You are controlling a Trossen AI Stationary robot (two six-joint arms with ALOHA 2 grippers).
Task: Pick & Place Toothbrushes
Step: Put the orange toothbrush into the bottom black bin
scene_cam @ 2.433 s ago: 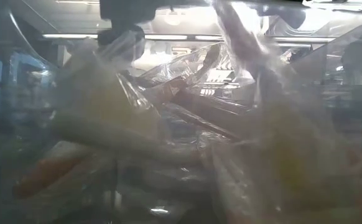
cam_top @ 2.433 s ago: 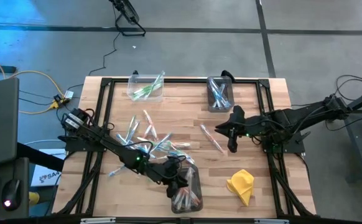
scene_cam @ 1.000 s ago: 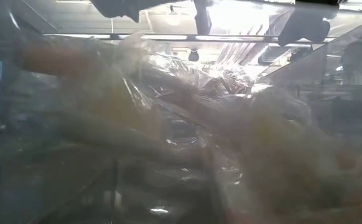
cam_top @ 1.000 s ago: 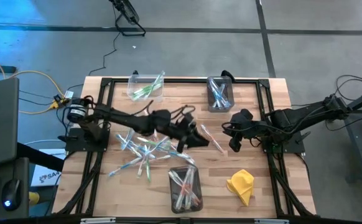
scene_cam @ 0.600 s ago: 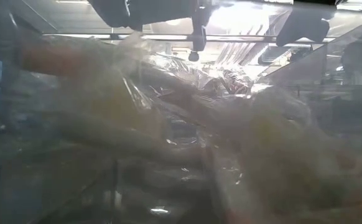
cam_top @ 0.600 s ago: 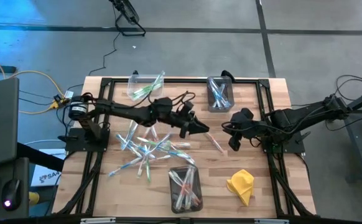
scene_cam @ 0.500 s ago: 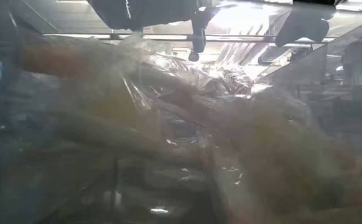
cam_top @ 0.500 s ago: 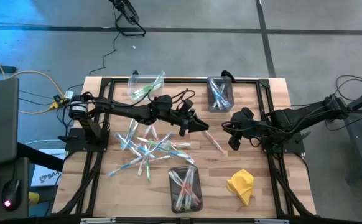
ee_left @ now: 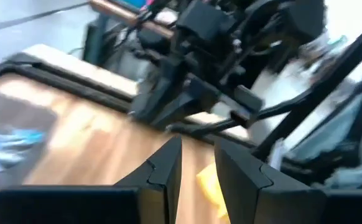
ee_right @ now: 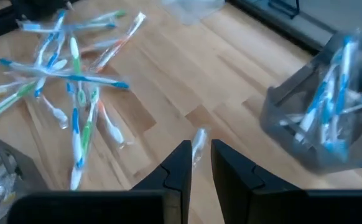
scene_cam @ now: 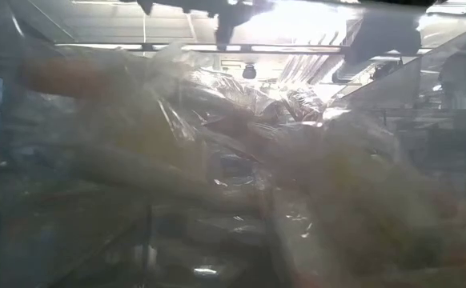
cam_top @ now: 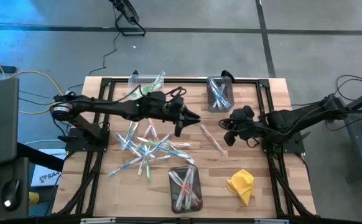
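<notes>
High view | left gripper (cam_top: 190, 118) hovering above tabletop (cam_top: 255, 118), fingers narrowly apart, seemingly empty | right gripper (cam_top: 229, 138) moving, narrow | aiming squarely over one toothbrush (cam_top: 211, 137) before descending

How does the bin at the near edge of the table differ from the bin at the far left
The near bin holds toothbrushes with pink-red accents, and they lie inside it. The far-left bin holds green ones, some poking over its rim. The near bin looks greyer and stands lengthwise toward the table's front edge; the far-left bin looks clearer and lies crosswise along the back edge. Both are small rectangular plastic bins on the wooden table.
</notes>
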